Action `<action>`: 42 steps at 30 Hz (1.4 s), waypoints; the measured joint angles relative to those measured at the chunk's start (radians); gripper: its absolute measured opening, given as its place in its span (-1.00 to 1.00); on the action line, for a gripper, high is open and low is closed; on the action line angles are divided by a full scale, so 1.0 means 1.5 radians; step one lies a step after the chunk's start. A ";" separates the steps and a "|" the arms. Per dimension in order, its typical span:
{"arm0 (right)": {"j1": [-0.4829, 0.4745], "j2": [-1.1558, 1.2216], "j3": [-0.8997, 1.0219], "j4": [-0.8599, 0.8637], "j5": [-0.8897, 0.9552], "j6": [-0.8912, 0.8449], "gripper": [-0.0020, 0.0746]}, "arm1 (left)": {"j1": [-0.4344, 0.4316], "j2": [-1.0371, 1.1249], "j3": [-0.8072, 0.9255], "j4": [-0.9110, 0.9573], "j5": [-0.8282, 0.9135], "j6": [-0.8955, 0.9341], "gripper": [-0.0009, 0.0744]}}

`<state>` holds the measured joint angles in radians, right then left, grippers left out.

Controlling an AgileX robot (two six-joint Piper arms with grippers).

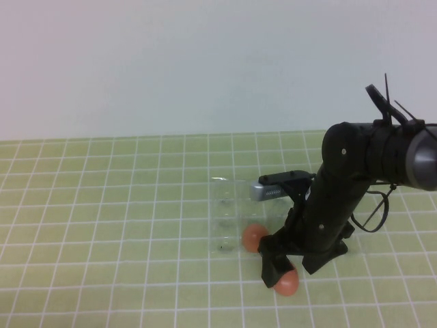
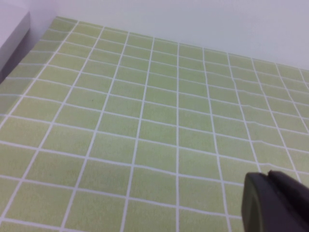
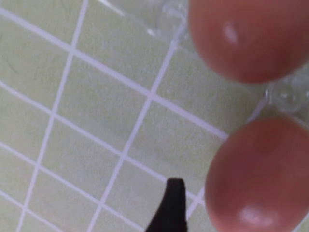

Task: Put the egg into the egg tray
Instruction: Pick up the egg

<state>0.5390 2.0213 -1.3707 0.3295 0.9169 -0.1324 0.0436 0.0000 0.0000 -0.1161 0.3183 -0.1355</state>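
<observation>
Two brown-orange eggs show. One egg (image 1: 287, 282) lies on the mat in front of the clear egg tray (image 1: 227, 205), between the fingers of my right gripper (image 1: 278, 273), which is lowered over it and open. In the right wrist view this egg (image 3: 260, 176) sits a small gap away from one black fingertip (image 3: 173, 203); the other finger is out of frame. The second egg (image 1: 254, 237) (image 3: 246, 36) rests at the tray's near edge; I cannot tell whether it is in a cup. My left gripper (image 2: 276, 203) is shut, empty, above bare mat.
The table is covered by a green mat with a white grid (image 1: 102, 225). A white wall (image 1: 205, 61) stands behind it. My right arm's black body (image 1: 341, 198) with loose cables leans over the tray's right side. A pale raised edge (image 2: 12, 34) shows in the left wrist view.
</observation>
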 joint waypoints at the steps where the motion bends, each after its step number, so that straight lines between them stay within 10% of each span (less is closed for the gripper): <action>1: 0.000 0.002 -0.007 -0.001 0.000 0.000 0.78 | 0.000 0.000 0.000 0.000 0.000 0.000 -0.99; 42: 0.043 0.095 -0.142 -0.056 0.089 0.009 0.78 | 0.000 0.000 0.000 0.002 0.000 0.000 -0.99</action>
<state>0.6039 2.1640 -1.5831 0.2455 1.0501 -0.1183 0.0436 0.0000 0.0000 -0.1129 0.3183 -0.1355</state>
